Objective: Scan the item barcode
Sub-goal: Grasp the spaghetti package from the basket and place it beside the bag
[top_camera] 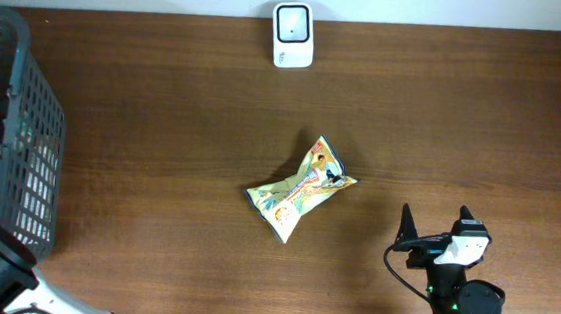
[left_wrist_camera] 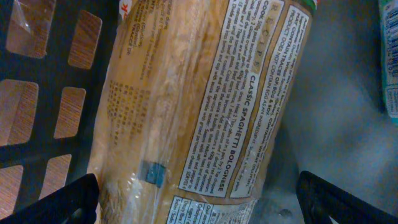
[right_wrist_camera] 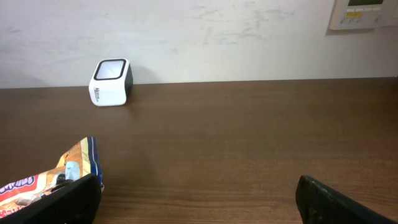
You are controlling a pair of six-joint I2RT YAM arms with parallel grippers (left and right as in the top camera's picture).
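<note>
Down inside the grey basket (top_camera: 32, 127), the left fingers (left_wrist_camera: 56, 200) stand spread wide and empty over a spaghetti packet (left_wrist_camera: 205, 106). Its long axis runs straight ahead between the two tips, so closing across its width looks like the coming move, and this arm is by far the nearer. The right fingers (top_camera: 407, 229), likewise released and holding nothing, sit well above the table (top_camera: 165, 98), with a snack bag (top_camera: 301, 189) lying diagonally ahead to their left. The white scanner (top_camera: 293, 35) stands at the far edge, well apart from both
</note>
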